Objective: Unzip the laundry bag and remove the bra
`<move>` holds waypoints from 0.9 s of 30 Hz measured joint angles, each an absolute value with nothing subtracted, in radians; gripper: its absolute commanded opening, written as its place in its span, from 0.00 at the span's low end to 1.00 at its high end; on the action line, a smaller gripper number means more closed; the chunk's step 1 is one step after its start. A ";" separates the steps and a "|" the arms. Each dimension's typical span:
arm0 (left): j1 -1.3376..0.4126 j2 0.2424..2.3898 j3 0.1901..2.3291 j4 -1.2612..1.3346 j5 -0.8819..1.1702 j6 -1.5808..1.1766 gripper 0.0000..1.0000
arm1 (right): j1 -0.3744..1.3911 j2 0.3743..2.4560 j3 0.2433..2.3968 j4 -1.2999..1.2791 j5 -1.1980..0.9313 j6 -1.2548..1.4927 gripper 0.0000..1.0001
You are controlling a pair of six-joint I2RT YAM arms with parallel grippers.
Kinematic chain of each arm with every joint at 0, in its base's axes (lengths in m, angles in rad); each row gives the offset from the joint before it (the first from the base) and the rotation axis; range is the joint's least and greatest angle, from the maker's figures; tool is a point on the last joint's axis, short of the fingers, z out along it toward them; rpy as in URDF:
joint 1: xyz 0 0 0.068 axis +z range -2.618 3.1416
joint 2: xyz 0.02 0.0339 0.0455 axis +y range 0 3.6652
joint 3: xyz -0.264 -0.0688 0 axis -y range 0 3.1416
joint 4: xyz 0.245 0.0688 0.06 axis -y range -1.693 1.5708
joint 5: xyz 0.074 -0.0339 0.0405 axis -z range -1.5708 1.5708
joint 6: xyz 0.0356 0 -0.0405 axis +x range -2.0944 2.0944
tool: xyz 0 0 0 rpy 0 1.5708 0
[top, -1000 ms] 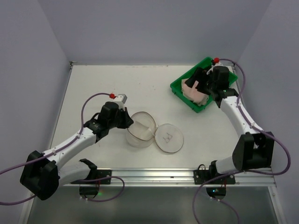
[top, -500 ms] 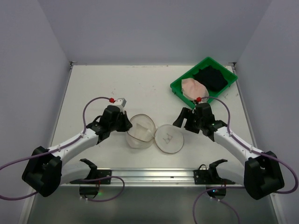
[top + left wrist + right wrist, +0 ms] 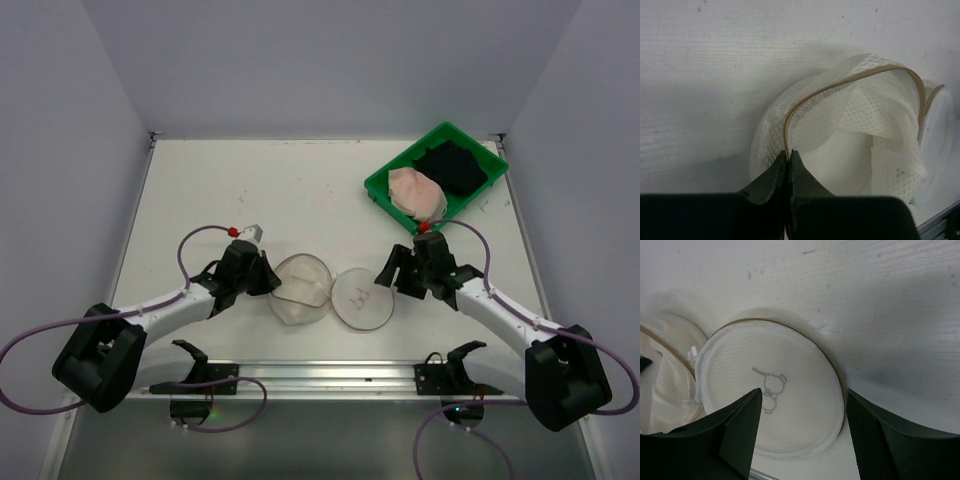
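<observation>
My white table [image 3: 250, 190]
A round white mesh laundry bag [image 3: 300, 292] lies open near me; a green rectangular plastic tray [image 3: 377, 188] sits far right.

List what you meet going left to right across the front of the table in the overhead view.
The left gripper, the open mesh bag, its round lid, the right gripper.

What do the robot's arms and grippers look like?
Left arm and right arm are white shells with black joints and bases. A purple cable loops along each, ending by a red cap. Left gripper and right gripper have black wedge-shaped fingers.
</observation>
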State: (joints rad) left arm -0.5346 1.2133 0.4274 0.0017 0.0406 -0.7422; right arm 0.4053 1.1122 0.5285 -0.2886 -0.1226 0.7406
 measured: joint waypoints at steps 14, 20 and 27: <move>-0.532 1.173 0.400 0.042 0.028 -0.849 0.00 | 0.426 1.259 0.546 -0.314 -0.151 0.733 0.65; -0.532 1.172 0.400 0.044 0.028 -0.854 0.00 | 0.457 1.357 0.604 -0.303 -0.187 0.711 0.32; -0.531 1.179 0.397 0.048 0.030 -0.848 0.00 | 0.461 1.325 0.604 -0.363 -0.120 0.694 0.00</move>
State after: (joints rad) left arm -0.5308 1.1793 0.3973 0.0483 0.0296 -0.8482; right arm 0.4606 1.3254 0.6044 -0.3630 -0.1204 0.6941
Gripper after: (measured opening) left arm 0.029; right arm 0.009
